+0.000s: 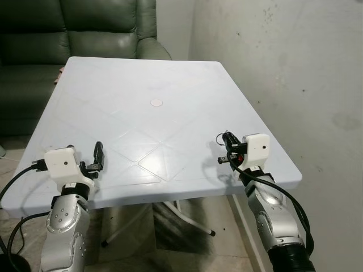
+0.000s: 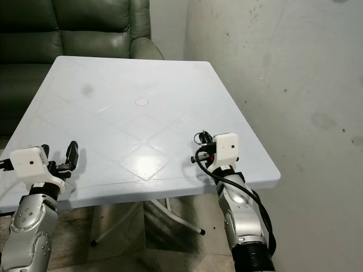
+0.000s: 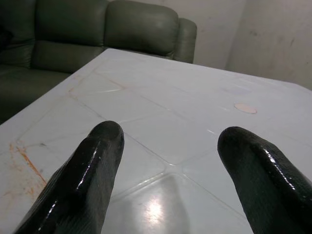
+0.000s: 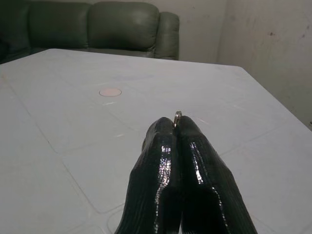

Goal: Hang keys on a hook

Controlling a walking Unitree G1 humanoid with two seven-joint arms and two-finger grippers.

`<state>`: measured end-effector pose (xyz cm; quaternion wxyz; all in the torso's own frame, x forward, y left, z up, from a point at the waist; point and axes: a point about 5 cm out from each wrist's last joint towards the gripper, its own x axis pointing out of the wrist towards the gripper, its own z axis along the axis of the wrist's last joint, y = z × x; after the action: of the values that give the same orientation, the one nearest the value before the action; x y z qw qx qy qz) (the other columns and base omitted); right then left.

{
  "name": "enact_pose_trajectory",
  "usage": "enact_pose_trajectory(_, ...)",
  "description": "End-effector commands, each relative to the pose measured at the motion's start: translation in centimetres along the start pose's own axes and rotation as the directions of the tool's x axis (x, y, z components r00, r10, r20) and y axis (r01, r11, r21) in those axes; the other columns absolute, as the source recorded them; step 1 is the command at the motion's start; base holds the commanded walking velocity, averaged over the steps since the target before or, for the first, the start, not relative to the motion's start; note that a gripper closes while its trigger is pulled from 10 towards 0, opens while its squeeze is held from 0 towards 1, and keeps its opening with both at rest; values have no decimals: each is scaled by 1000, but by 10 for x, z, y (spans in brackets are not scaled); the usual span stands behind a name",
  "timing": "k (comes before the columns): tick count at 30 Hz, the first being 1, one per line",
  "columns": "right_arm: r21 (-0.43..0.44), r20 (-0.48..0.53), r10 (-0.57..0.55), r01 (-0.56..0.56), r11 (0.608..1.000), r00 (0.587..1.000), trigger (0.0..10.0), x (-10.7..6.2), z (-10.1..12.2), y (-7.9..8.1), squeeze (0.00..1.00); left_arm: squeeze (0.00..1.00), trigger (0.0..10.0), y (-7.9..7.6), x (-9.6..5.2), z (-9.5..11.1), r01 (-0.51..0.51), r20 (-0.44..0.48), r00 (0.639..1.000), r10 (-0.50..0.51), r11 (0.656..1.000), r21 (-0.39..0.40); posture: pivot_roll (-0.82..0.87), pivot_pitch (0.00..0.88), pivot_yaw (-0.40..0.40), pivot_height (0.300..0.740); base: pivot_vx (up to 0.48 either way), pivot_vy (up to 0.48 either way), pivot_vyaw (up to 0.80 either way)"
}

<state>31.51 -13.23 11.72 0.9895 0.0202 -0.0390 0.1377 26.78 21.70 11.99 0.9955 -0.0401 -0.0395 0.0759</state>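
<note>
A dark green sofa (image 1: 68, 34) sits behind a big white plastic table (image 1: 142, 73), w/ a stained plaster wall (image 1: 283, 68) along the robot's right. The table has moulded diagonal lines and a small round cap (image 1: 156, 102) at centre. Both silver arms reach over the near edge: the left gripper (image 1: 98, 154) hovers near the table's near-left corner, jaws spread wide w/ nothing between them (the left wrist view shows clear table between the two fingers (image 3: 92, 170)). The right gripper (image 4: 176, 134) is near the near-right edge, jaws pressed together and pinching the keys (image 1: 222, 138); in the right wrist view just a thin metal ring (image 4: 177, 118) pokes up past the fingertips, standing edge-on, roughly upright. From the head views a small dark loop sticks out to the left of the jaw tips, toward the table's middle; the key blades themselves are too small to make out, so their long axis can't be told. Judgement: keys should be light, rigid metal, slick, and apt to swing or slip in a pinch, so the ring is the right place to hold, leaving enough loop exposed to slide over a hook.
</note>
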Motion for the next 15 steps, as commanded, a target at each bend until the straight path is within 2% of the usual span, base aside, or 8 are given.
enact_pose_trajectory(1, -11, 15, 3, -3, 1000, 1000, 10000, 3, 4, -1, 0, 0, 10000, 1, 2, 0, -6, -12, 1000, 6, 1000, 6, -42, 0, -41, 740, 0, 0, -763)
enact_pose_trajectory(8, -7, 16, 4, -4, 1000, 1000, 10000, 4, 5, 0, 0, 0, 10000, 2, 4, -1, -14, -29, 999, 14, 1000, 5, -38, 0, -40, 740, 0, 0, -763)
enact_pose_trajectory(11, 0, 16, 8, -8, 1000, 1000, 10000, 4, 4, 2, 0, 0, 10000, 4, 4, -2, -25, -39, 999, 26, 1000, 13, -36, 0, -38, 740, 0, 286, -763)
enact_pose_trajectory(15, 0, 14, 6, -6, 1000, 1000, 10000, 3, 4, 2, 0, 0, 10000, 3, 3, -3, -24, -47, 999, 25, 1000, 20, -37, 0, -39, 740, 0, 0, -763)
